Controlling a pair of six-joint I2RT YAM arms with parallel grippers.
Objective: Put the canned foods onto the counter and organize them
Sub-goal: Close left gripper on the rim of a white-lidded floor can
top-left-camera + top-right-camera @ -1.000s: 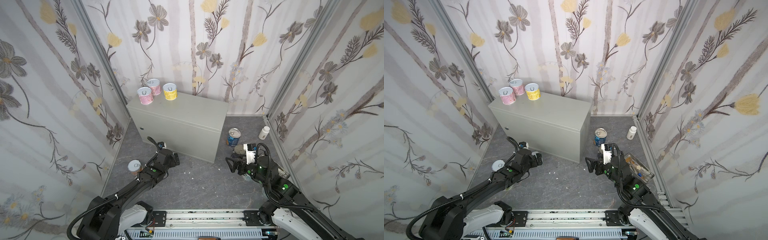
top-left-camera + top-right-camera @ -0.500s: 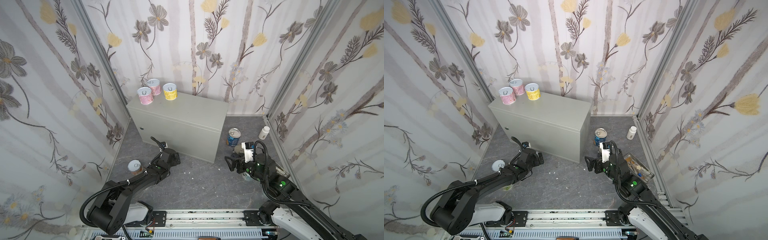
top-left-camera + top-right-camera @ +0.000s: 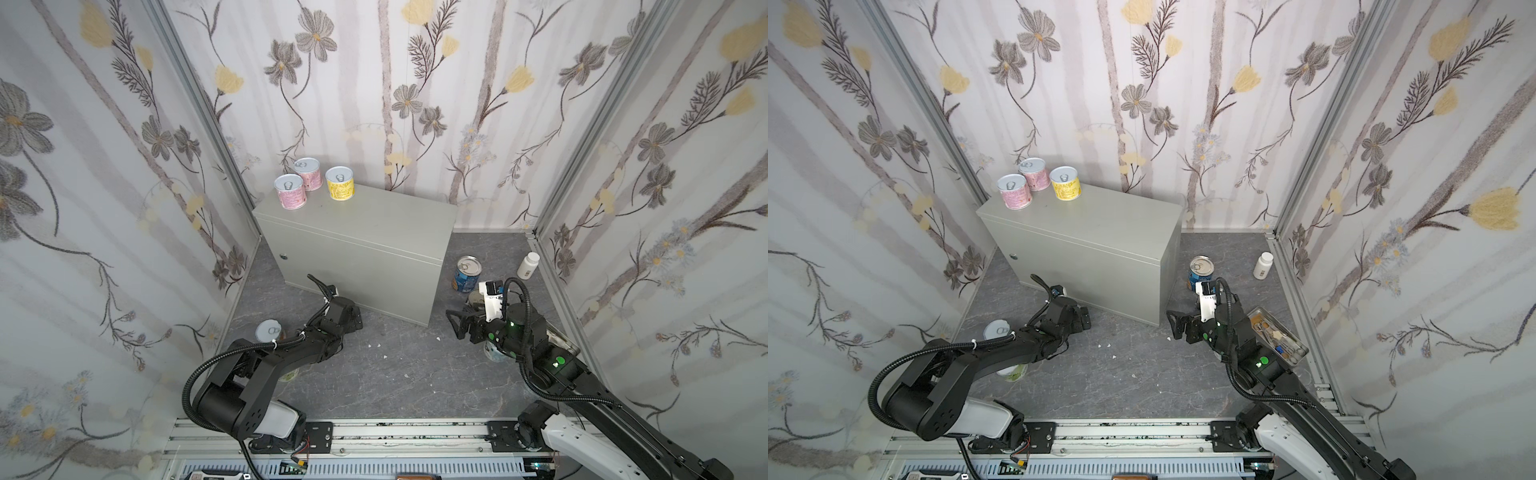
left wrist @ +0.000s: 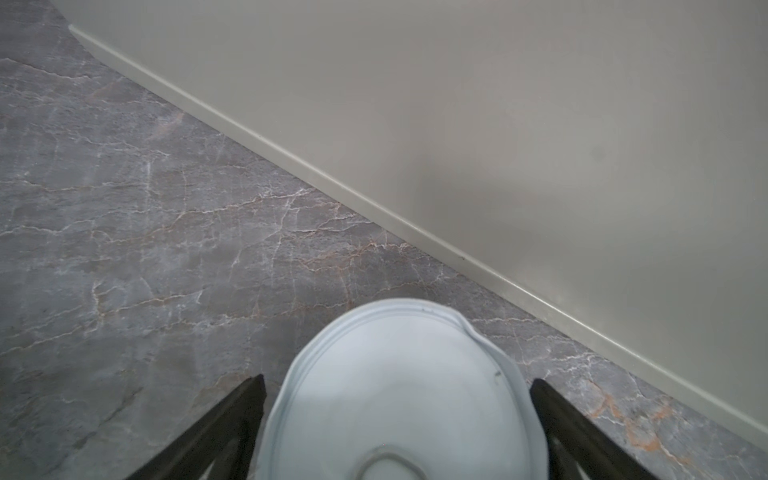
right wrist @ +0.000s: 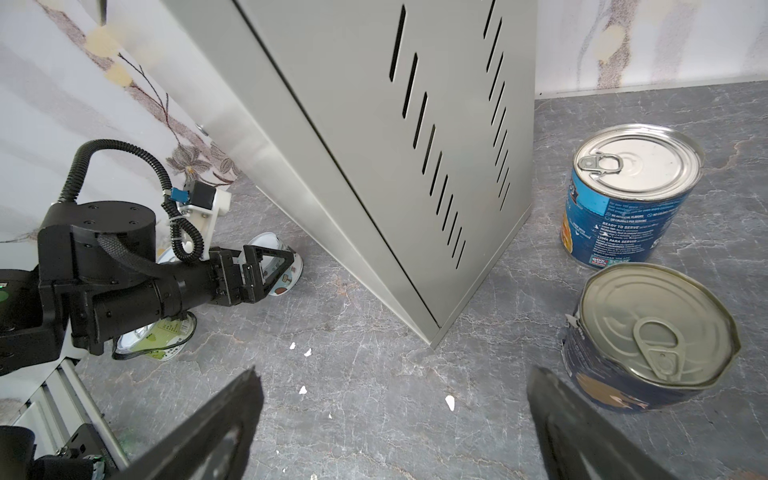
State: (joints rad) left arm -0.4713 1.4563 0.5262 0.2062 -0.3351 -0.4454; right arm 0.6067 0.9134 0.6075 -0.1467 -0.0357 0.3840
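Two pink cans (image 3: pixel 290 196) (image 3: pixel 308 173) and a yellow can (image 3: pixel 340 188) stand at the back left of the counter (image 3: pixel 374 216). My left gripper (image 3: pixel 353 322) is low at the counter's foot, open, with its jaws either side of a short pale-blue can (image 4: pixel 399 407) and a small gap on each side. In the right wrist view that can (image 5: pixel 284 274) sits between the left gripper's fingers. My right gripper (image 5: pixel 395 370) is open over bare floor. A dented dark navy can (image 5: pixel 648 336) stands just beside one finger, with a taller blue can (image 5: pixel 627 191) behind it.
On the floor a short can (image 3: pixel 269 330) stands left of my left arm, and a green can (image 5: pixel 162 336) lies under it. A white pill bottle (image 3: pixel 528 266) is by the right wall. A flat tin (image 3: pixel 1279 345) lies beside my right arm. Small white crumbs (image 5: pixel 449 402) dot the floor.
My left arm has dropped lower and its gripper has slid a little toward the counter's foot. The right gripper has barely shifted. Both stay open.
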